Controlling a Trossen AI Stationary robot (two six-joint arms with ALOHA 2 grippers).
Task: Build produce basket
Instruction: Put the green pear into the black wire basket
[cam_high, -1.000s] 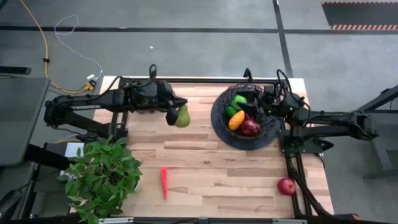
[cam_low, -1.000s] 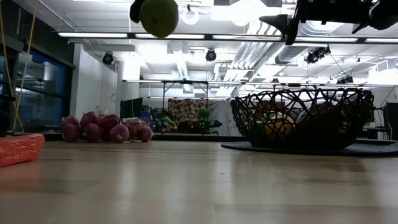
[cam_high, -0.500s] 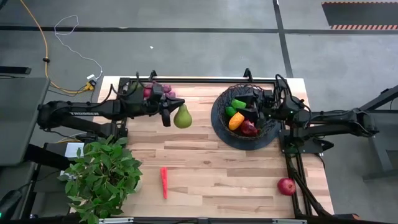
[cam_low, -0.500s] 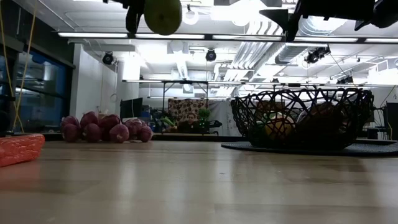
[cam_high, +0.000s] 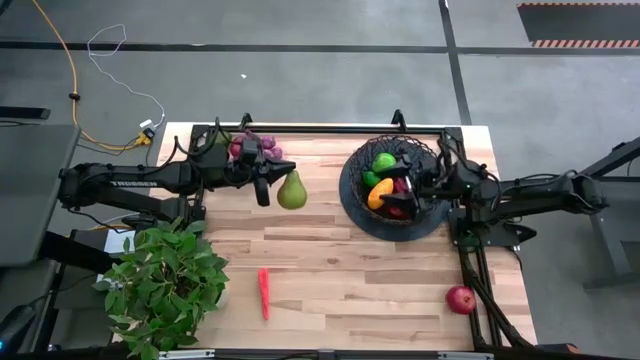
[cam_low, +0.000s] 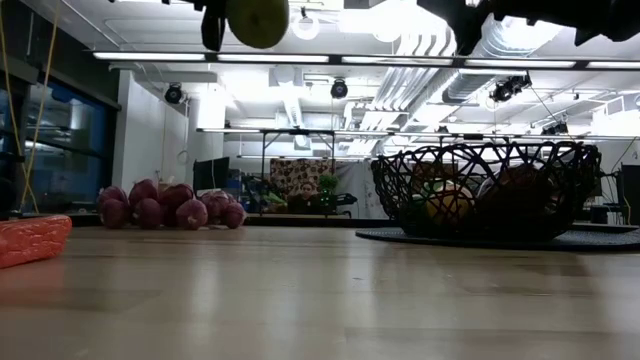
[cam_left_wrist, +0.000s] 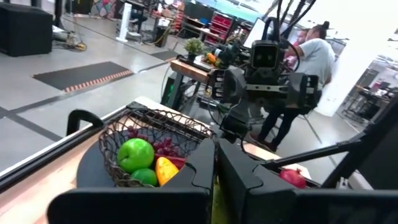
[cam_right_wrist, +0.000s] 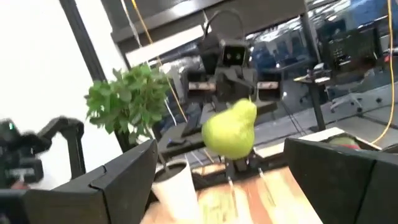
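Above the wooden worktop (cam_high: 340, 270), our left claw (cam_high: 266, 186) is carrying a clamped pear (cam_high: 291, 190), having drifted slightly. Our right claw (cam_high: 412, 186), spread apart, is sliding deeper over the basket (cam_high: 352, 205), awaiting a handover.

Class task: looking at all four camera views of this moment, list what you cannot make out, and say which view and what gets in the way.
- Basket contents under the right gripper: high view, the gripper covers part of them.
- Left gripper and pear: low view, cut off by the top edge.
- Pear in the left wrist view: hidden behind the gripper's own fingers.
- Chilli: low view, cut by the left edge.
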